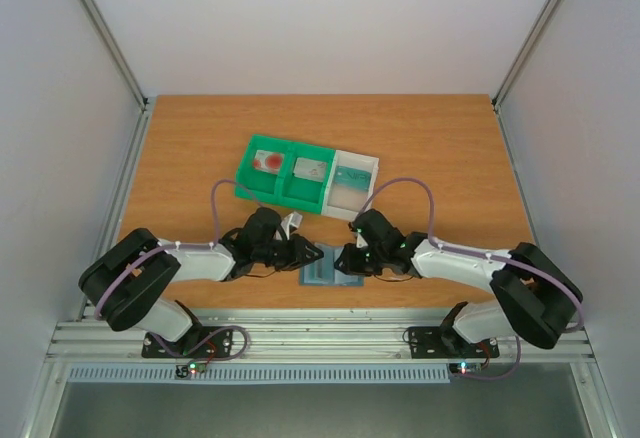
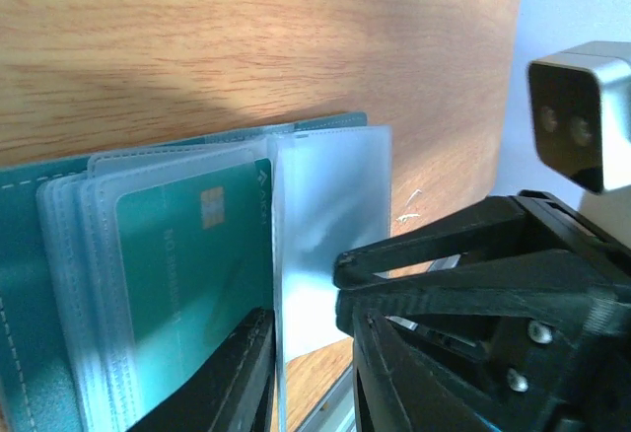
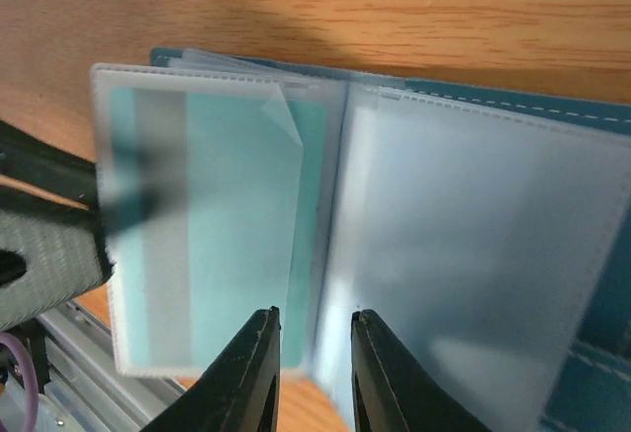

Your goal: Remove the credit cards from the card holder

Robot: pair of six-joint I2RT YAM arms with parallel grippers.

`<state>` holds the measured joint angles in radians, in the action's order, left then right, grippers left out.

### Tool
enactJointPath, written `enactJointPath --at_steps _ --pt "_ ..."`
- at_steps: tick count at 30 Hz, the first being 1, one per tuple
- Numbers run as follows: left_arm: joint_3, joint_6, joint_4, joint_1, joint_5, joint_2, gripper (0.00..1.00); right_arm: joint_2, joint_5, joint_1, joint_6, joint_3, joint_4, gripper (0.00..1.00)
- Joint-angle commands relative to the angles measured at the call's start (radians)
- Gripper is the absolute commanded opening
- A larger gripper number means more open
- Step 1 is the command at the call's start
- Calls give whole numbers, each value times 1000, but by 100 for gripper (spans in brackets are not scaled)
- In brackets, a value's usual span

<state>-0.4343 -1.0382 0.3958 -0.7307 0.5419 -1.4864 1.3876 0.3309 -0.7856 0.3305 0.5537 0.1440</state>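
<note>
The card holder [image 1: 325, 270] lies open near the table's front edge, between both grippers. It is teal with frosted clear sleeves [image 3: 463, 254]. A teal-green credit card [image 2: 187, 274] sits inside one sleeve and shows through the plastic in the right wrist view [image 3: 227, 225]. My left gripper [image 2: 301, 299] is narrowly open around one raised sleeve [image 2: 330, 195] with a teal-green card in it. One finger [image 2: 237, 373] lies against the sleeve and the other stands off it. My right gripper [image 3: 314, 316] is open over the fold between the sleeves, gripping nothing. Three more credit cards lie in the tray.
A green-and-white tray [image 1: 240, 193] stands behind the holder. It holds a pink-and-red card [image 1: 267, 162], a grey card [image 1: 310, 169] and a teal card [image 1: 350, 173], one per compartment. The metal rail [image 1: 320, 343] runs along the table's near edge.
</note>
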Motion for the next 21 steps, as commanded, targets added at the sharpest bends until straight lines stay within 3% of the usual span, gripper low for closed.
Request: enactJointPath --at_steps 1,10,21 --pt "-34 31 -15 -8 -5 7 23 -81 -60 -6 -38 45 120 23" --pt "-64 29 -20 -25 -2 15 27 -145 -170 -6 -75 42 230 23" --pt "-60 -5 45 -39 13 2 29 -136 -220 -6 -76 -15 210 20"
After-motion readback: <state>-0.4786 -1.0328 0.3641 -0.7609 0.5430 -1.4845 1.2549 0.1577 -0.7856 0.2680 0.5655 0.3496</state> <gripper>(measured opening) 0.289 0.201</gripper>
